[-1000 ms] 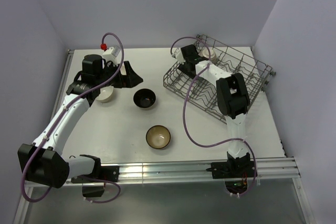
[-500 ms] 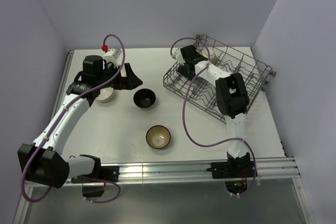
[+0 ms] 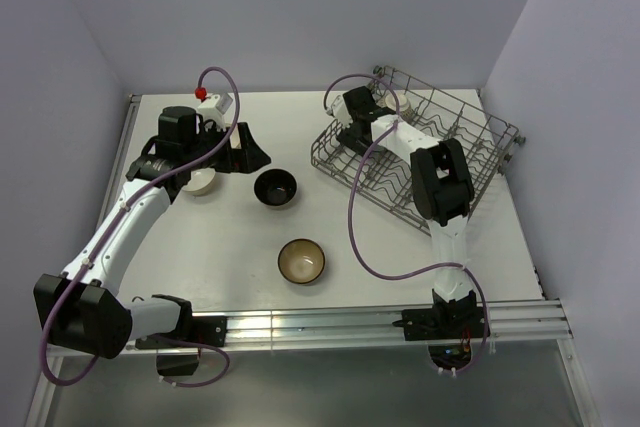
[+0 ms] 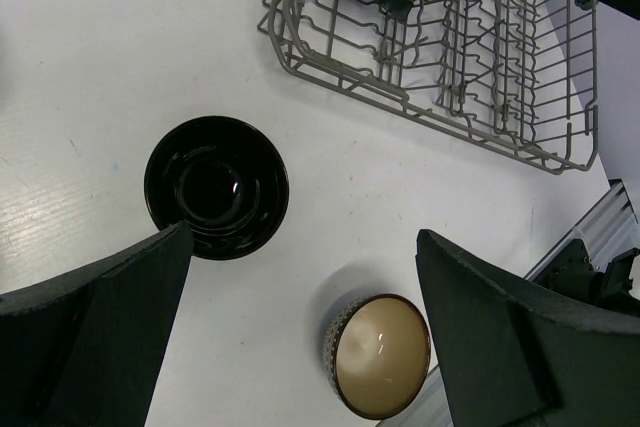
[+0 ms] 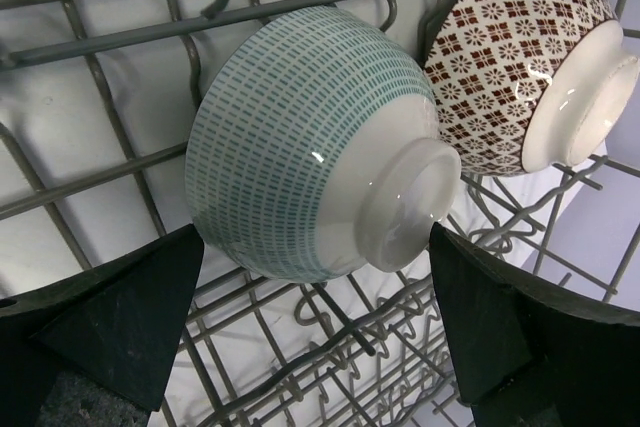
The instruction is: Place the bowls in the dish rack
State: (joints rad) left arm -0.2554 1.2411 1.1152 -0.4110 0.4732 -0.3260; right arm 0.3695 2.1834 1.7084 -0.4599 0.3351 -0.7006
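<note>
I count five bowls. Two lie on their sides among the tines of the one dish rack, at the far right corner of the table: the pale teal bowl and, just beside it, the red-white lattice bowl. My right pincer is spread wide on either side of the teal one, gripping nothing.

Three stand on the table: the black bowl mid-table, the brown bowl nearer the near edge, and the cream bowl toward the left edge, partly under my left arm. My left pincer hangs wide open and empty near the black bowl.

Overhead camera behind the arms sees the whole worktop. Left wrist looks down from high, dish rack at one o'clock; right wrist sits close inside it.
</note>
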